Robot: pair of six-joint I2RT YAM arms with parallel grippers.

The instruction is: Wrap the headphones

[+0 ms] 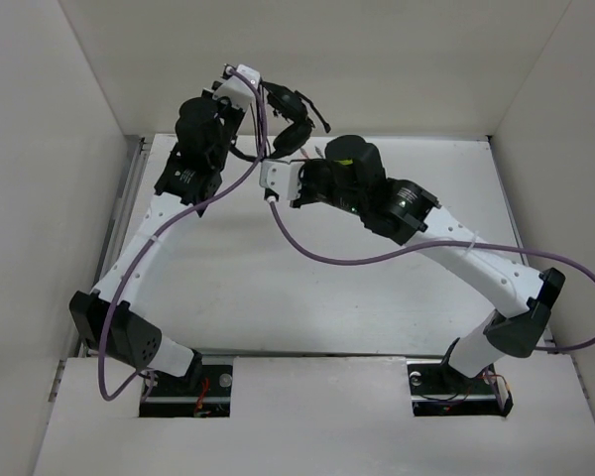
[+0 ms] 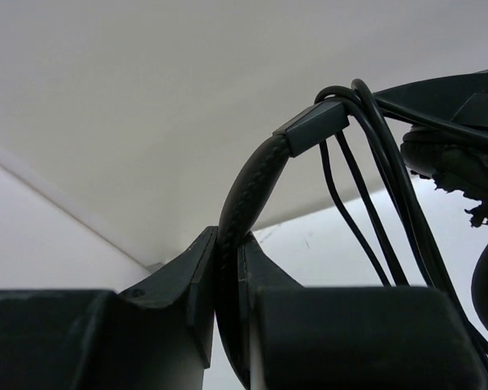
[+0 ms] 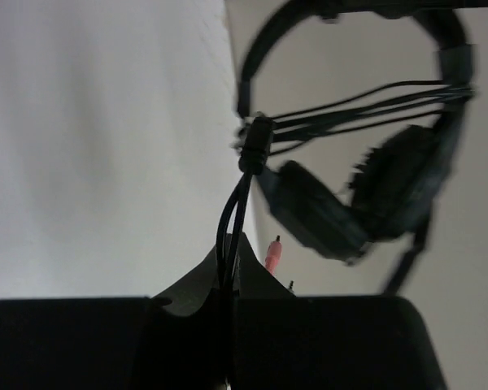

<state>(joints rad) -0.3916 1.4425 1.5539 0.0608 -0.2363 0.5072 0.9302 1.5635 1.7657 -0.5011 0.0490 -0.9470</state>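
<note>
The left hand point(image 2: 226, 262) is pressed together on the padded band point(image 2: 256, 183) of the headphones point(image 1: 294, 117), its two fingers pinching the band edge-on from either side, so that the headset hangs lifted off the tabletop point(image 1: 228, 293), up toward the far side near the back wall point(image 1: 377, 59). Several turns of the thin black cable point(image 3: 234, 199) pass over the band's plastic slider and stretch across the open arc of the headset. The right hand point(image 3: 230, 264) is closed tight on two strands of that cable, just below a small dark joint where the strands meet, and holds them taut toward the headset. A pink plug point(image 3: 272, 253) sticks out just beside the right hand's fingers. The padded earcup point(image 3: 317, 215) hangs below the stretched strands, blurred in the right wrist view.
</note>
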